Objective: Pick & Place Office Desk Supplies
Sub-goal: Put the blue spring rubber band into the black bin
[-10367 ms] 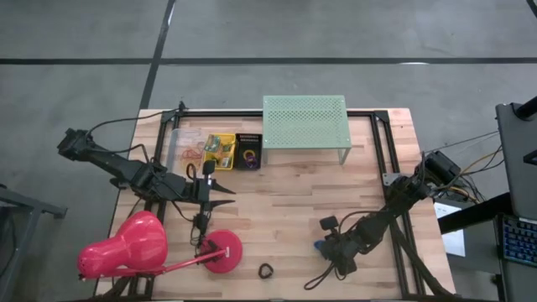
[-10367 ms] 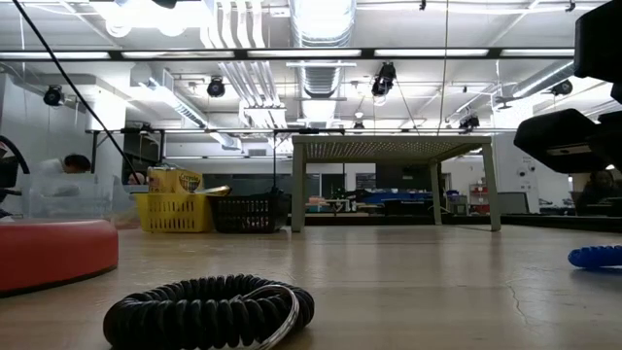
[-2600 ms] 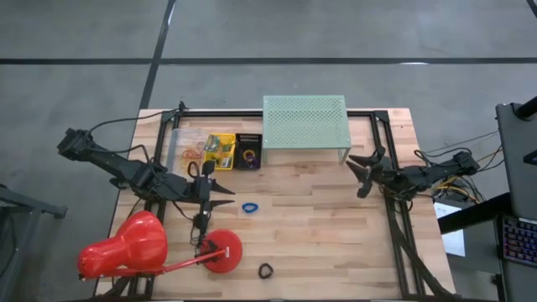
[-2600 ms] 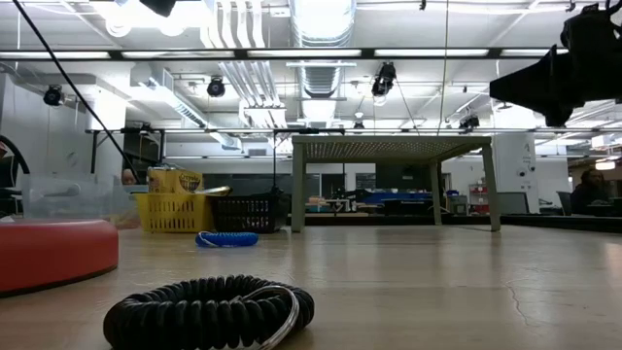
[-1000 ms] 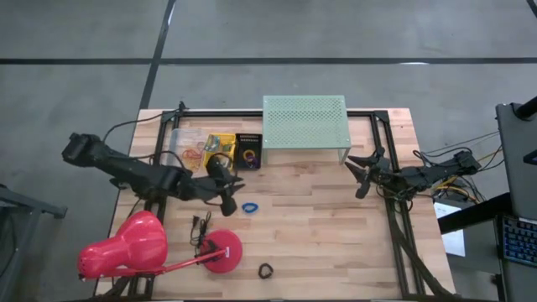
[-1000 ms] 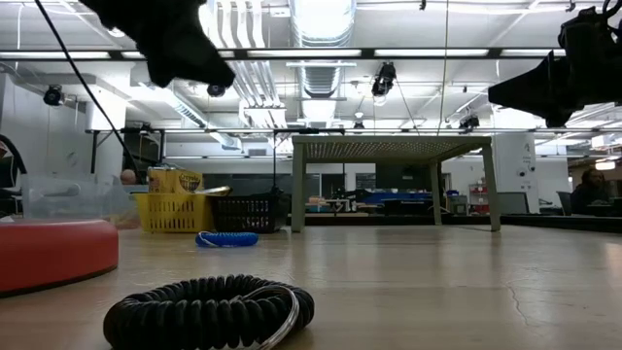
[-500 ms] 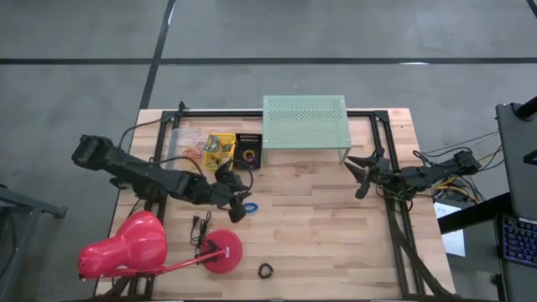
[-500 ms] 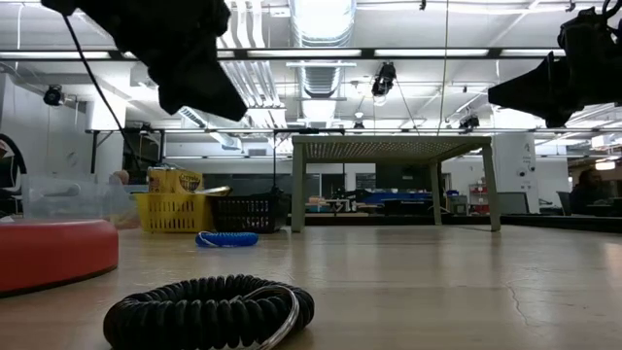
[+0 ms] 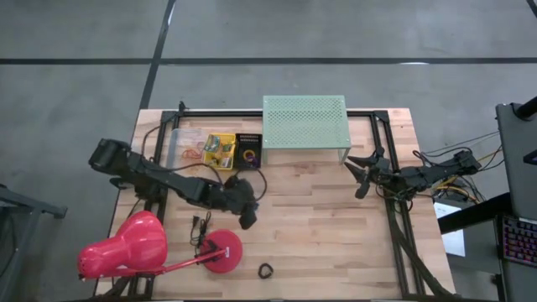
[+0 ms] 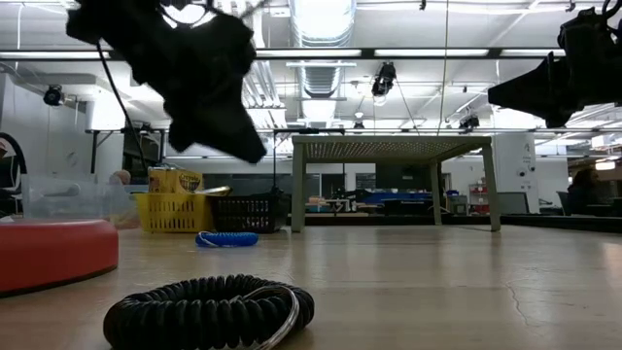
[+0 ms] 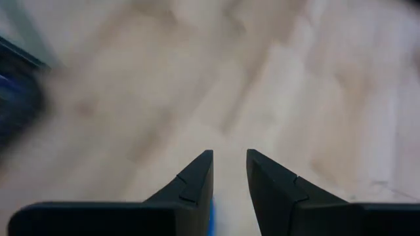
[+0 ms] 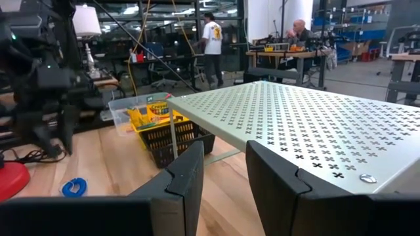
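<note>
A blue ring loop (image 10: 225, 238) lies flat on the wooden table; it also shows in the right wrist view (image 12: 74, 187). In the high view my left arm covers it. My left gripper (image 9: 247, 221) hangs slanted downward above the loop, clear of the table (image 10: 255, 154), its fingers (image 11: 230, 154) open with nothing between them. A black ring loop (image 9: 266, 270) lies near the front edge. Crayon boxes (image 9: 220, 149) sit in a yellow basket. My right gripper (image 9: 361, 172) waits open at the right, by the shelf.
A mint-green perforated shelf (image 9: 304, 120) stands at the far middle. Beside the yellow basket are a black basket (image 9: 248, 153) and a clear container with rubber bands (image 9: 189, 153). A pink desk lamp (image 9: 126, 252) and its round base (image 9: 222, 252) fill the near left corner.
My left gripper has moved toward the table's right and near edges and down, rolling as it went. It now hangs over the blue loop and hides it from above. The loop has stayed where it lay.
</note>
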Controlling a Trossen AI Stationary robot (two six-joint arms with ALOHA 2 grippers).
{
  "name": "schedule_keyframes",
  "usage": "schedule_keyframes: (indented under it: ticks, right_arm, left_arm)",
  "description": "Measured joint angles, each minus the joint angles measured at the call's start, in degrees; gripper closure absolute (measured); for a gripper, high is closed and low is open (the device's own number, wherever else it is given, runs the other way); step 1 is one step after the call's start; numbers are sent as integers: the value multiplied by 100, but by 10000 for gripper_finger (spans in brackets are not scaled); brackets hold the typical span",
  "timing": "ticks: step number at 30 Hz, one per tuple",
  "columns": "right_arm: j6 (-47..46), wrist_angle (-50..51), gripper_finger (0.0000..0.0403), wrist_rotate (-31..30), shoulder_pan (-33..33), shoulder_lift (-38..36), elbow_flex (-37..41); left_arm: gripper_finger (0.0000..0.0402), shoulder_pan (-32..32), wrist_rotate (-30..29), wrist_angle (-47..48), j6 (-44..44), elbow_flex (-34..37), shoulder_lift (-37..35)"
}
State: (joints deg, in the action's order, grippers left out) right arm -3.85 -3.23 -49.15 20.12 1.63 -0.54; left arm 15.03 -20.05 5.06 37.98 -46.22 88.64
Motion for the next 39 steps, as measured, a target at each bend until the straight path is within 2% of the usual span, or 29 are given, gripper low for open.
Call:
schedule_keyframes:
  ticks: [2,4,11,14,19,27,39]
  right_arm:
    - [0,1,289,0,1,0,0]
    - [-1,1,289,0,0,0,0]
    - [-1,-1,289,0,0,0,0]
    - [1,1,289,0,1,0,0]
    - [-1,1,289,0,2,0,0]
    - [-1,1,289,0,2,0,0]
    - [-1,1,289,1,2,2,-2]
  left_arm:
    - [303,-110,617,98,1,-76,161]
    - [303,-203,881,462,138,-292,365]
    - [301,-232,1026,1909,293,-1373,1215]
    - [288,-254,1014,2291,355,-1661,1501]
    - [246,-276,1007,2466,855,-1720,1695]
    - [191,-280,1005,2472,852,-1722,1731]
    - [206,-280,1265,2485,837,-1703,1753]
